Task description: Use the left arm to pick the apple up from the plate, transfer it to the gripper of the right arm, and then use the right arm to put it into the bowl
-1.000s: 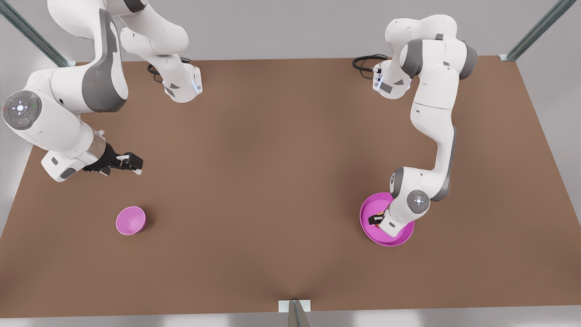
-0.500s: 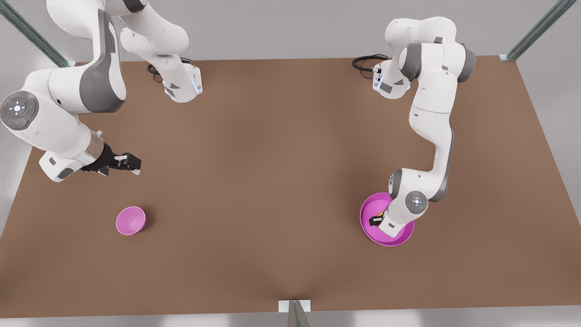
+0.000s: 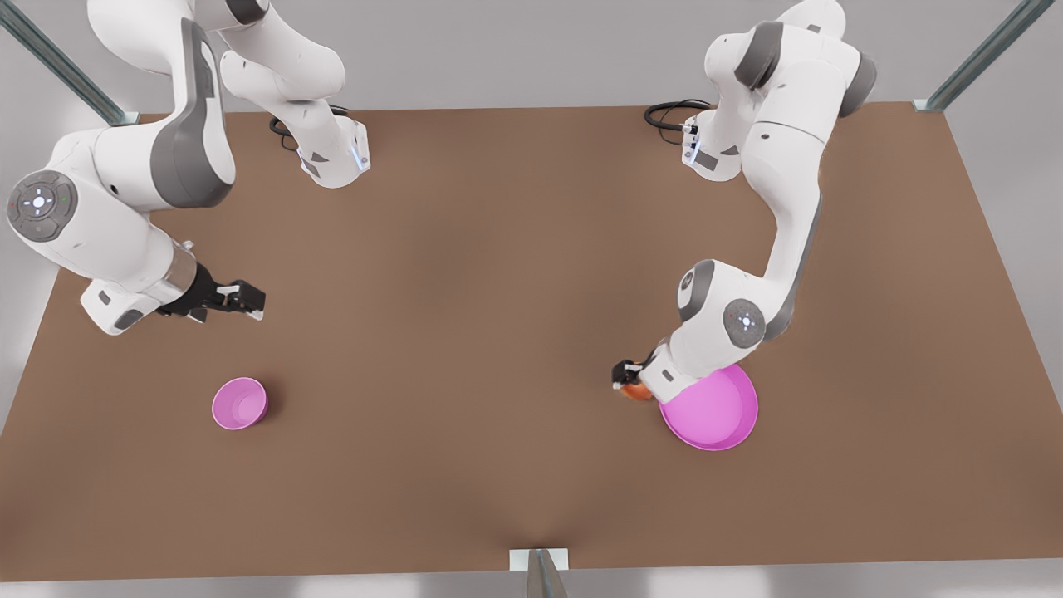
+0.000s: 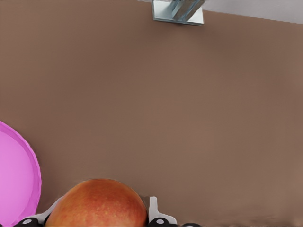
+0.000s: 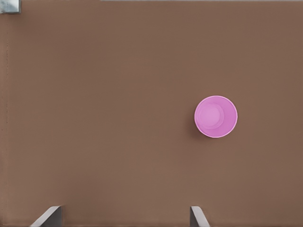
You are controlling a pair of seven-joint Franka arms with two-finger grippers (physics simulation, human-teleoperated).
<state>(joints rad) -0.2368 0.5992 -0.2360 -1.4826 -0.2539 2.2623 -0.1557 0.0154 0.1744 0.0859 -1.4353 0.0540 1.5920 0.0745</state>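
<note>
Now the left gripper [image 3: 629, 384] holds the apple [image 3: 636, 390] tight between its fingers. It is lifted off the plate [image 3: 716, 411] and hangs just past the plate's rim, at about 9 o'clock from the plate in the front view. In the left wrist view the apple [image 4: 97, 204] sits snug between the two fingers [image 4: 154, 213], with the plate's edge [image 4: 29, 179] close beside it.

The right gripper [image 3: 242, 301] waits well away, at about 9 o'clock from the table's middle. Its fingers [image 5: 48, 216] stand wide apart with nothing in them. The bowl [image 3: 240, 403] sits on the table [image 3: 515, 274] near it, at about 6 o'clock from that gripper.

I think the step now is carrying the apple over to the other arm. To do it well, the left arm should keep its squeeze firm, because a round apple can slip. It should move slowly toward the middle of the table. It should also leave part of the apple sticking out, so the right gripper has a free spot to grab. The left one should not let go until the right one has closed.

The plate looks bare inside. The bowl [image 5: 216, 116] has nothing in it either.
</note>
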